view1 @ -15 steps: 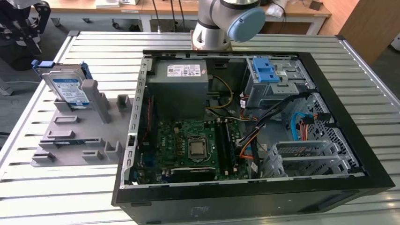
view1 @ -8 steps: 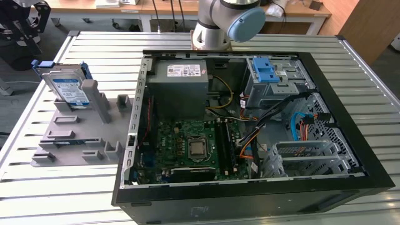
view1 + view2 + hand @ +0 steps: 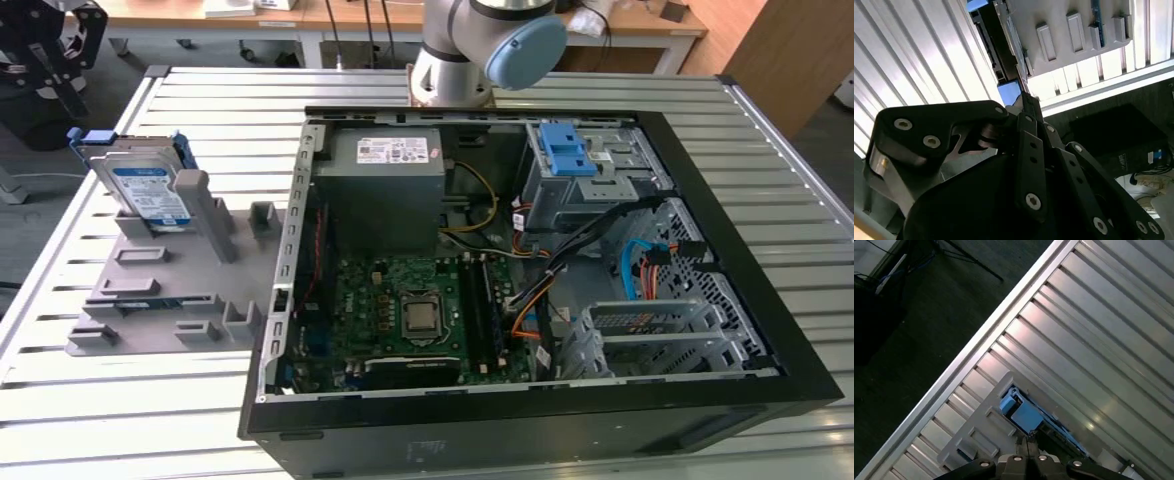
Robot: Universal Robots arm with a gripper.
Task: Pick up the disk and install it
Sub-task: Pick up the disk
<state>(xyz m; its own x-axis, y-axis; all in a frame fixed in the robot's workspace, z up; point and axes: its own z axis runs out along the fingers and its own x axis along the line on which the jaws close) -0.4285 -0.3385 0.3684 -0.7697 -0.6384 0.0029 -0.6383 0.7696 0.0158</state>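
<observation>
The disk (image 3: 144, 190) stands on edge in a grey fixture (image 3: 147, 300) on the tabletop (image 3: 240, 120), at the exterior view's left; the claw (image 3: 1027, 444) (pressed together, empty) points straight at its upper edge.

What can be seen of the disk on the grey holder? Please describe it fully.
The disk is a flat silver metal rectangle with a blue-and-white label, framed by a thin blue plastic bracket. It stands on edge, tilted, in a grey holder on the slatted table, at the exterior view's left, beside the open computer case. A grey post stands close beside it. Nothing grips it.
</observation>
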